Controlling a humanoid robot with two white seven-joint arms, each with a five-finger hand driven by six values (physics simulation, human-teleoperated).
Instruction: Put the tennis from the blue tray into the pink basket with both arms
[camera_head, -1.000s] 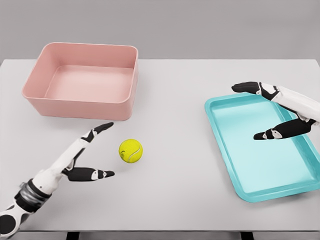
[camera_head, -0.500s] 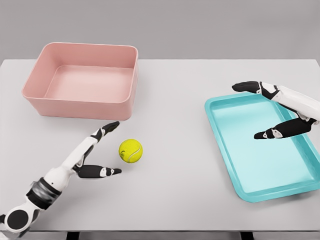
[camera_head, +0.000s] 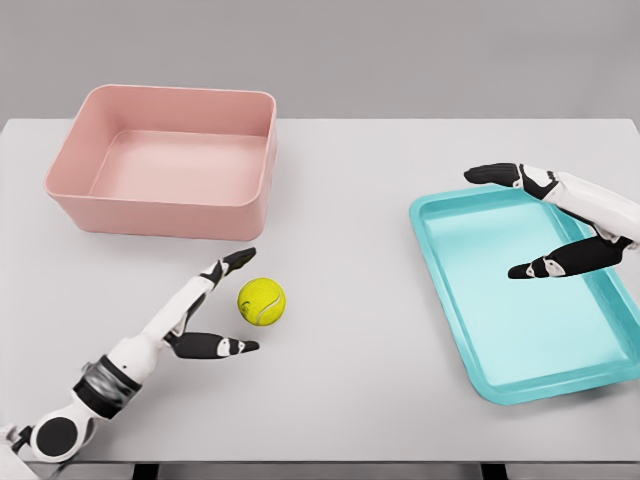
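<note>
A yellow tennis ball (camera_head: 262, 301) lies on the white table between the pink basket (camera_head: 166, 163) and the blue tray (camera_head: 528, 292). My left hand (camera_head: 240, 305) is open just left of the ball, one finger (camera_head: 236, 262) above it and the thumb (camera_head: 222, 347) below it, neither touching. The basket stands at the back left with nothing inside. My right hand (camera_head: 510, 222) hovers open over the tray's back part, holding nothing. The tray holds nothing.
The white table (camera_head: 360, 380) spans the view, its front edge near the bottom. The basket's front wall stands just behind my left hand. Bare table separates the ball from the tray.
My left hand has slid right towards the ball, its finger and thumb now bracketing the ball's left side. The ball, the right hand, the basket and the tray have stayed put.
</note>
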